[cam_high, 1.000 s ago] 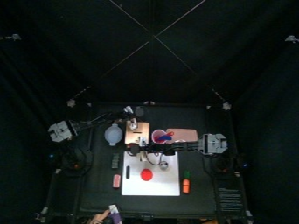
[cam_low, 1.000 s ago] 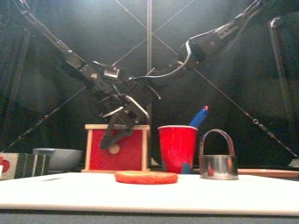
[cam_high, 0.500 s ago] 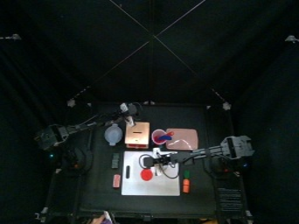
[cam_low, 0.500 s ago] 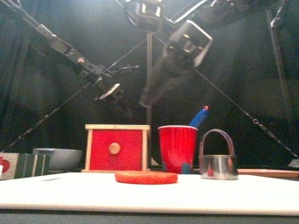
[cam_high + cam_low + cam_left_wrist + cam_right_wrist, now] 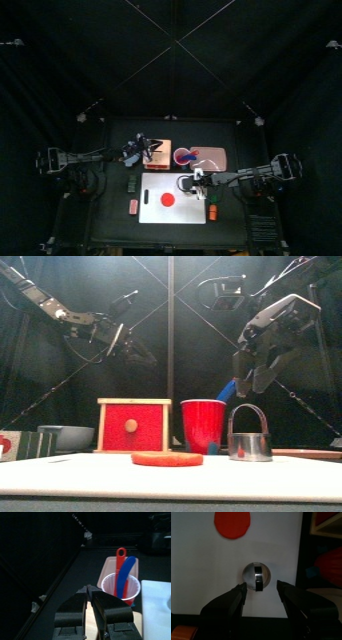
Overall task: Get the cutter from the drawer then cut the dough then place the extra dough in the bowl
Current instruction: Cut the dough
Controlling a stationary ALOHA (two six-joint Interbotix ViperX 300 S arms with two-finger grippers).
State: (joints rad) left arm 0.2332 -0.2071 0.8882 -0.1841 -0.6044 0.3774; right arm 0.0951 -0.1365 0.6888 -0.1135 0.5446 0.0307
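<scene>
Shows a small black table with a white cutting board at its front. Places the flat red disc of dough near the board's middle, lying whole and uncut. Sets the round metal cutter just right of the dough on the same board, upright, wire handle arching over the top, apart from the dough.

Finds the right gripper raised well above the cutter, not touching it. Looks straight down on the cutter in the right wrist view, with the jaws spread wide to either side and nothing held between them.

Finds the left gripper high on the left, above the pale wooden box. Shows its jaws pressed together and grasping nothing in the left wrist view, pointing toward the red cup.

Behind the board, from left to right: blue-grey bowl, wooden box with its red drawer front flush in the frame, then the red cup holding a blue knife and a red knife. Rests the cup just left of the flat pink tray.
</scene>
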